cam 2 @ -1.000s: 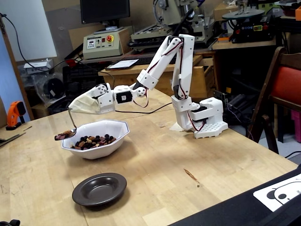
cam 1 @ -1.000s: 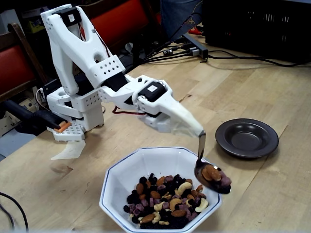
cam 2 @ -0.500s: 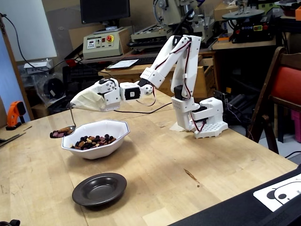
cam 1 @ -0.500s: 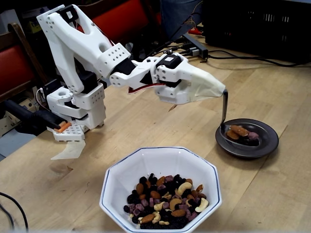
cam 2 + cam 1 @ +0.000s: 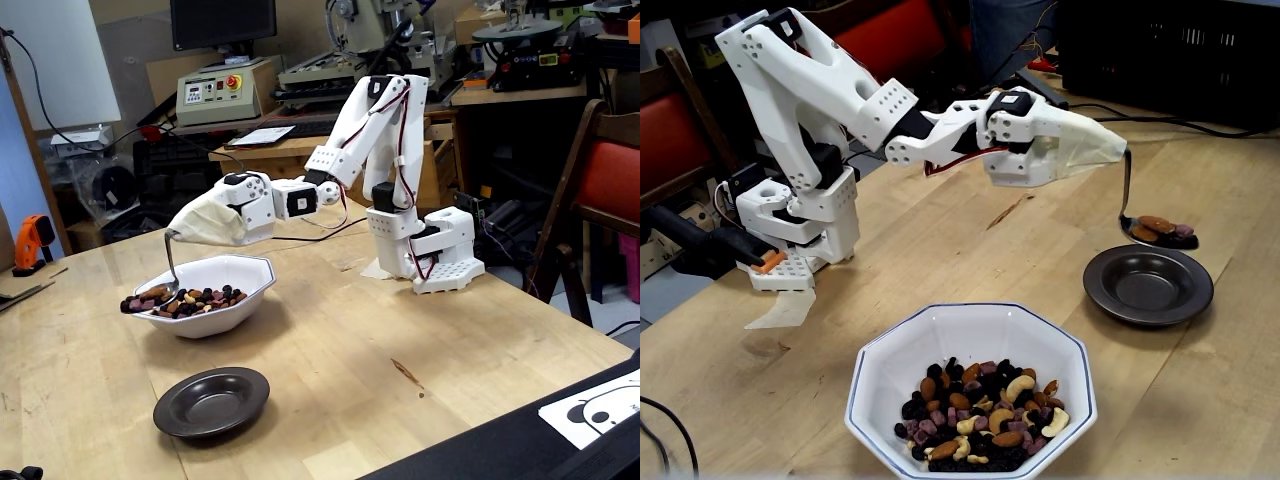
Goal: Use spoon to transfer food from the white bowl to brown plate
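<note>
Silver metal spoon point(image 5: 1158, 228), loaded with trail mix point(image 5: 1162, 229), hangs above the empty dark brown plate point(image 5: 1148, 285); the covered gripper point(image 5: 1124, 155) grips its handle; tipping remains.

no readable text, labels or numbers

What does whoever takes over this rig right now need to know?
Gripper: jaws hidden under a pale wrap; the spoon handle sticks out of it.
Spoon is loaded with nuts and cubes. One fixed view shows it hovering by the brown plate far rim, the other beside the white bowl.
Plate empty in both. Bowl holds most of the food.
Left: tip the load onto the plate.
</note>
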